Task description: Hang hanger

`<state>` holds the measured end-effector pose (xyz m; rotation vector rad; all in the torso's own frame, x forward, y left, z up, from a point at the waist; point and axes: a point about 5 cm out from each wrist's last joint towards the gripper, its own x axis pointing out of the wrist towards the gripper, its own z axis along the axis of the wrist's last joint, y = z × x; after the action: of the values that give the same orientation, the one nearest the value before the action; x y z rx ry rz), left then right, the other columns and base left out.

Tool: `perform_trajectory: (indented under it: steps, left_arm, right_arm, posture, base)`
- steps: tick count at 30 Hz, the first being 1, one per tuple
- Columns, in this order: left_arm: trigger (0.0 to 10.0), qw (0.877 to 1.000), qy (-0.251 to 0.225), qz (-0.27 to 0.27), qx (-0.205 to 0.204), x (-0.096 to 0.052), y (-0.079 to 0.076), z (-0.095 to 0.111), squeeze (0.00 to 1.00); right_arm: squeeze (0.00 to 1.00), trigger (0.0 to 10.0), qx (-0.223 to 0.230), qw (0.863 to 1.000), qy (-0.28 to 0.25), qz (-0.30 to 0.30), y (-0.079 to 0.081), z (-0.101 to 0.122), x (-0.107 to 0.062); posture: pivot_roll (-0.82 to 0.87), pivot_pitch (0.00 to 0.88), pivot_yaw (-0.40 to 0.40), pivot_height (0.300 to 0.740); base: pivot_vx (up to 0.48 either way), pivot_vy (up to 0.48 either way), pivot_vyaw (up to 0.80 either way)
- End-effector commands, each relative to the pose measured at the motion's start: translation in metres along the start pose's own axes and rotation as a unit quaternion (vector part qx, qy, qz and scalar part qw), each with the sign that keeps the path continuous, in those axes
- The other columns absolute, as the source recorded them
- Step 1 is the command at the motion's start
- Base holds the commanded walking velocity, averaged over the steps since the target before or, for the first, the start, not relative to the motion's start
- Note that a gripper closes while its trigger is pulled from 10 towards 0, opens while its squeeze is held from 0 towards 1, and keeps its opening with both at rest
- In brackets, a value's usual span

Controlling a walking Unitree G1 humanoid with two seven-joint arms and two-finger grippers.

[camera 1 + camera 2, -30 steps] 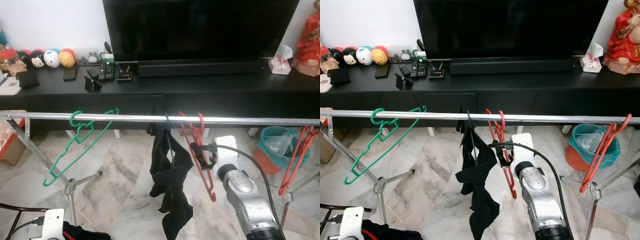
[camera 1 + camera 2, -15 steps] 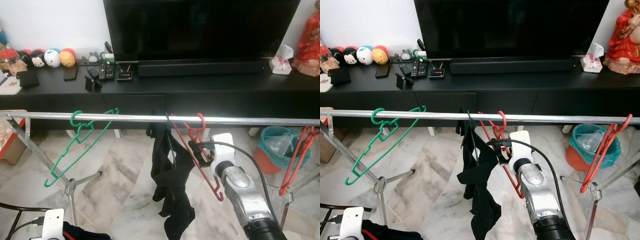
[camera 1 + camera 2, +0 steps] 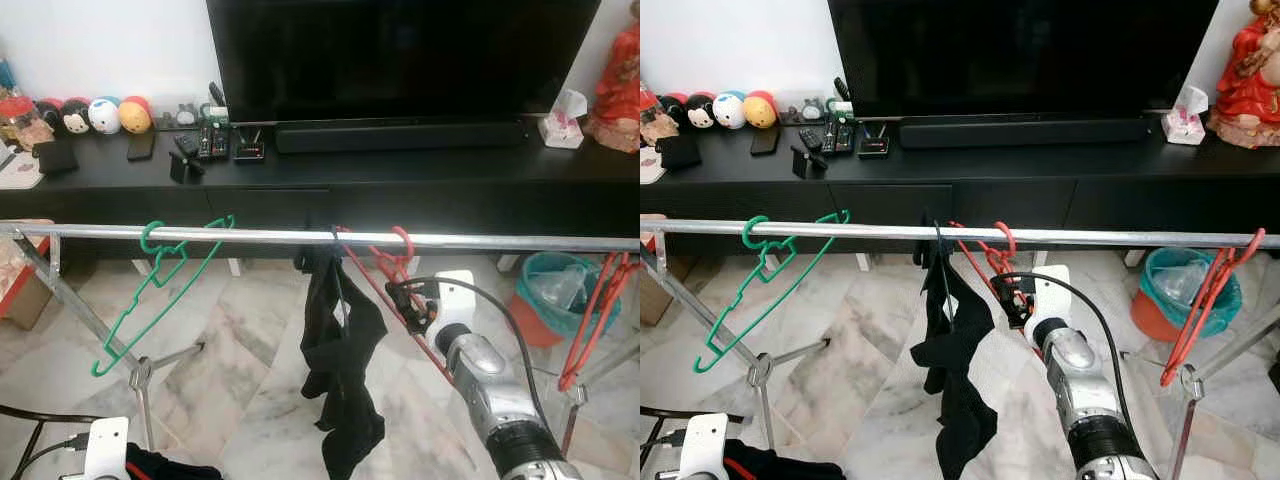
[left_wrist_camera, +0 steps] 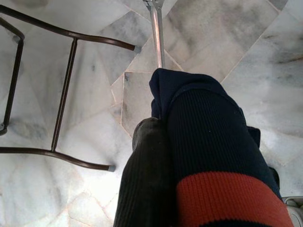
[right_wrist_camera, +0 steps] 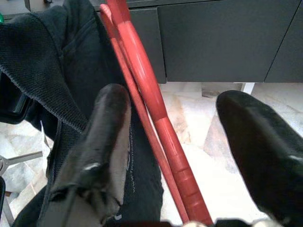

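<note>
Risk sits at the hook right now. I have the red plastic hanger [image 3: 385, 262] hooked over the horizontal silver metal rail [image 3: 500, 241], its body slanting down toward my right gripper [image 3: 1012, 304], just beside the black garment [image 3: 340, 365] hanging from the same rail. In the right wrist view my fingers [image 5: 106, 142] are spread wide, with the red shaft running through the gap between them, nearer one finger and not pinched by either. So, as I judge it, the hanger is on its own support and I am at the letting-go stage.

What worries me is the withdrawal. If I pull the arm back with the shaft between the fingers, one could catch it and drag the hook off the rail. The black cloth is close enough to snag a fingertip too, and tugging it could shift that hanger along the rail.

My left gripper is low, closed on a dark knitted cloth with a red band [image 4: 208, 156], above the marble floor [image 4: 57, 71].
</note>
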<state>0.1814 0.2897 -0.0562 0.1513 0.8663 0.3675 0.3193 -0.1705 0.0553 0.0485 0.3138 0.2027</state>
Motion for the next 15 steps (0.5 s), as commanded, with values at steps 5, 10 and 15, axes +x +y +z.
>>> perform_trajectory:
  steps: [5,10,15]
  left_arm:
    - [10.0,1.000,-0.008,0.003,0.007,0.0001,0.0005,0.0020,0.00]
    - [10.0,1.000,-0.008,0.003,0.007,0.0001,0.0005,0.0020,0.00]
    - [10.0,1.000,-0.008,0.003,0.007,0.0001,0.0005,0.0020,0.00]
  right_arm:
    - [0.00,0.0,0.005,1.000,-0.005,0.001,0.0004,0.0025,0.0014]
    - [0.00,0.0,0.005,1.000,-0.005,0.001,0.0004,0.0025,0.0014]
    - [0.00,0.0,0.005,1.000,-0.005,0.001,0.0004,0.0025,0.0014]
  posture:
    - [-0.02,0.019,0.059,0.740]
    - [-0.02,0.019,0.059,0.740]
    - [-0.02,0.019,0.059,0.740]
  base:
    - [0.000,0.000,0.00]
    - [0.000,0.000,0.00]
    - [0.000,0.000,0.00]
